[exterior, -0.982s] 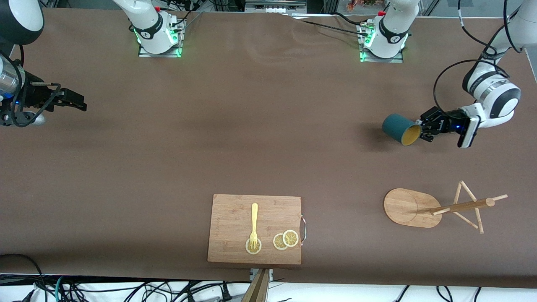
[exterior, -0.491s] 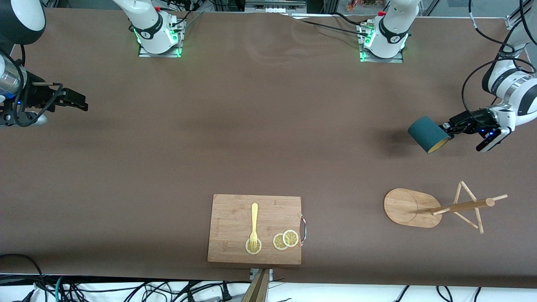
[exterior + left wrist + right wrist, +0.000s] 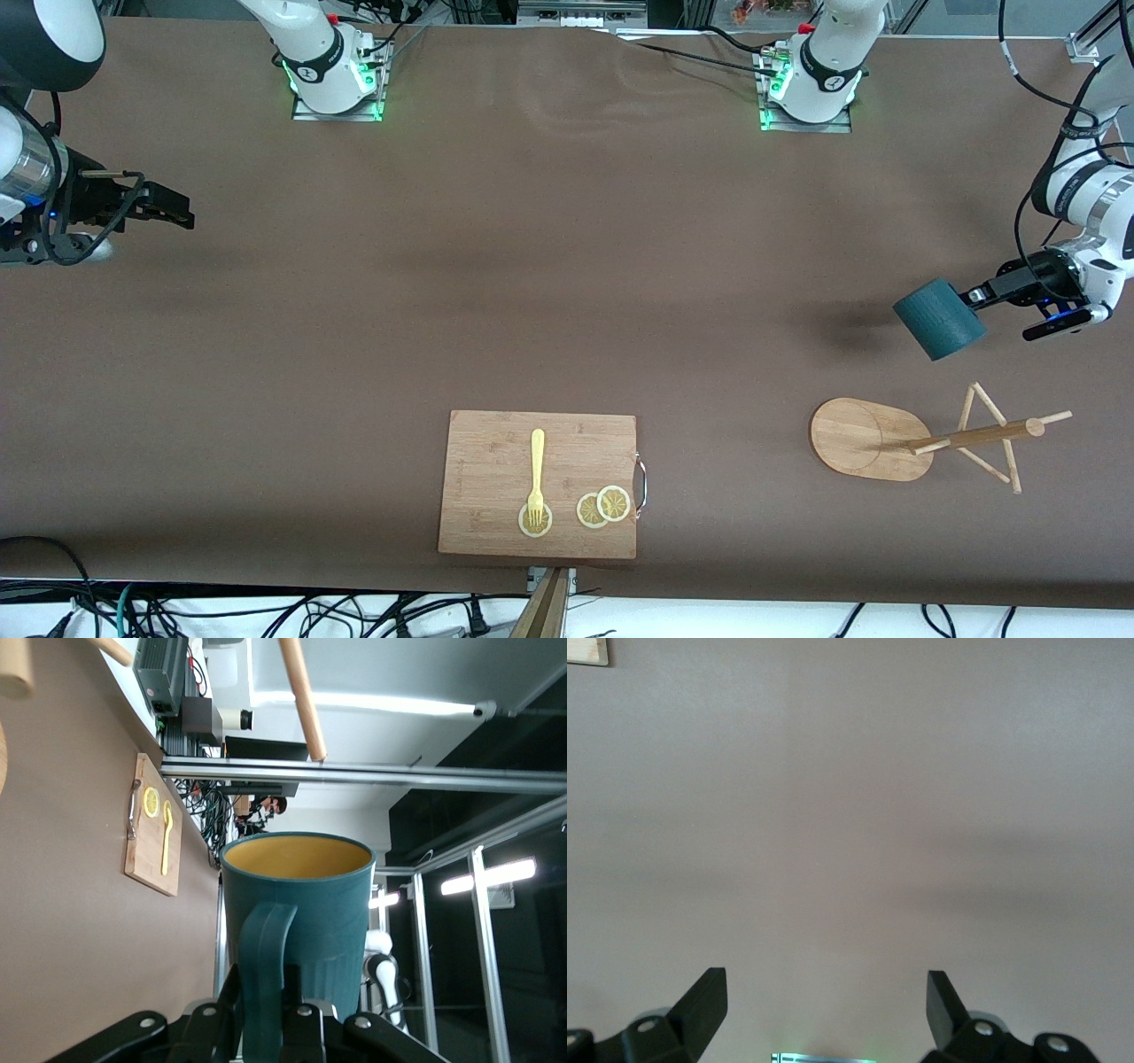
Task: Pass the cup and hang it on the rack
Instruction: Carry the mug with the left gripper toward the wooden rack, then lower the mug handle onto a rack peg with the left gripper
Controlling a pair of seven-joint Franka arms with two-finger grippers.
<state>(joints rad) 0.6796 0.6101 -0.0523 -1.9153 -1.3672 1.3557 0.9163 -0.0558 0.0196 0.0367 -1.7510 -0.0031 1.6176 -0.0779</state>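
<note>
Saw left gripper (image 3: 979,296) clamped on cup (image 3: 939,319) handle, held over table (image 3: 532,266) near rack (image 3: 921,439). Right gripper (image 3: 173,213) waited, fingers spread, empty.

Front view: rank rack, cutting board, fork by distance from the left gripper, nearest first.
Left gripper is shut on the cup, up over the table at the left arm's end.
1. Rack: closest, at the same end of the table.
2. Cutting board: mid-table, at the camera edge.
3. Fork: on the board, toward its middle.
</note>
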